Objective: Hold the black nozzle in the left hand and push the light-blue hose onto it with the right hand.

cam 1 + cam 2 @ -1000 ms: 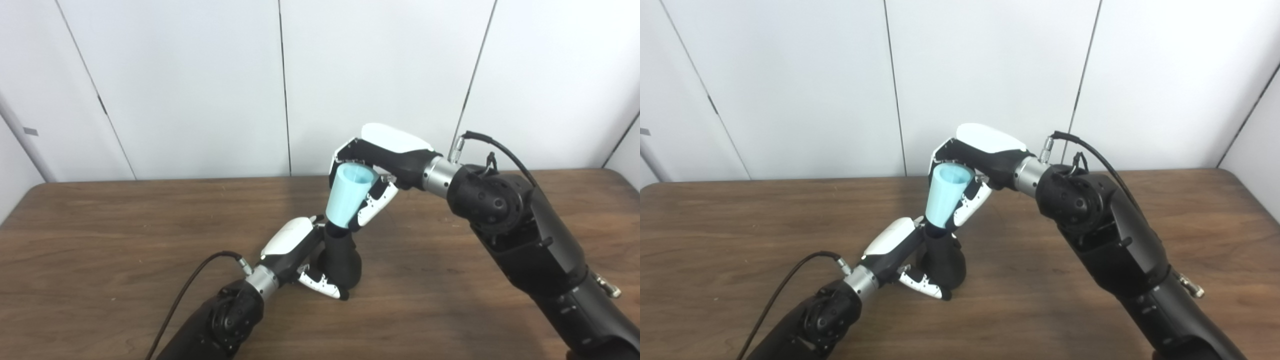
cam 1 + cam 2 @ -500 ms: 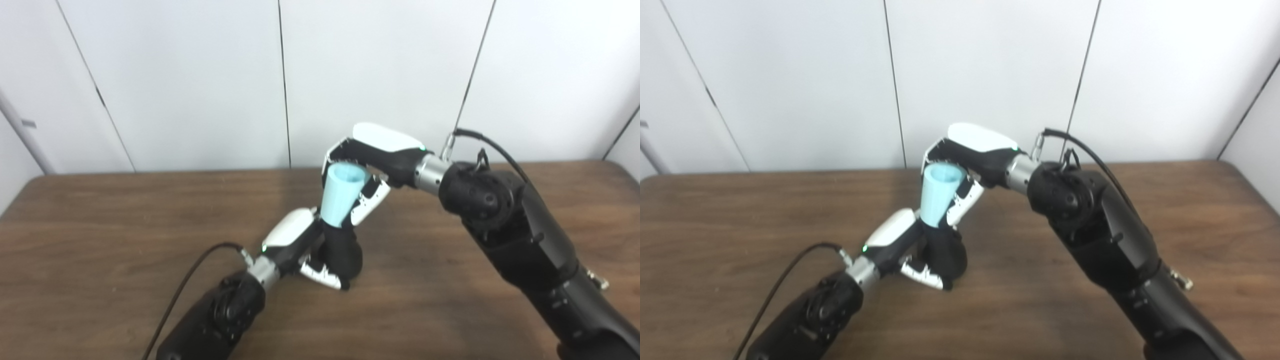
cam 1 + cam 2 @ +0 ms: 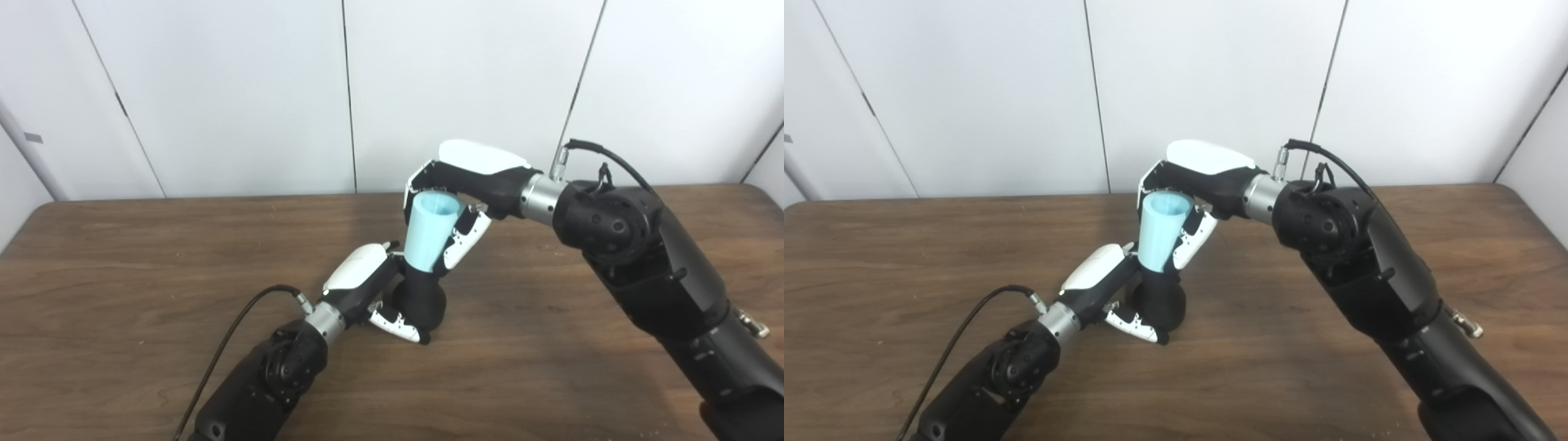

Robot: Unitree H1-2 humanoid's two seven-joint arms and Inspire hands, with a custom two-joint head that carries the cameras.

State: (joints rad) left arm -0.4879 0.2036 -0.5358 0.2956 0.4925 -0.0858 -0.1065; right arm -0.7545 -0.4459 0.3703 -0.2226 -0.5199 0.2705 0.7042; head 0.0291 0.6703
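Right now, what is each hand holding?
Left hand: shut on the nozzle.
Right hand: shut on the hose.

The table [image 3: 122, 257] looks like dark, matt grained wood, the light-blue hose [image 3: 430, 231] smooth matt plastic, the black nozzle [image 3: 422, 300] dull black plastic, and both the left hand [image 3: 367, 291] and right hand [image 3: 471, 184] wear glossy white shells over black plastic.
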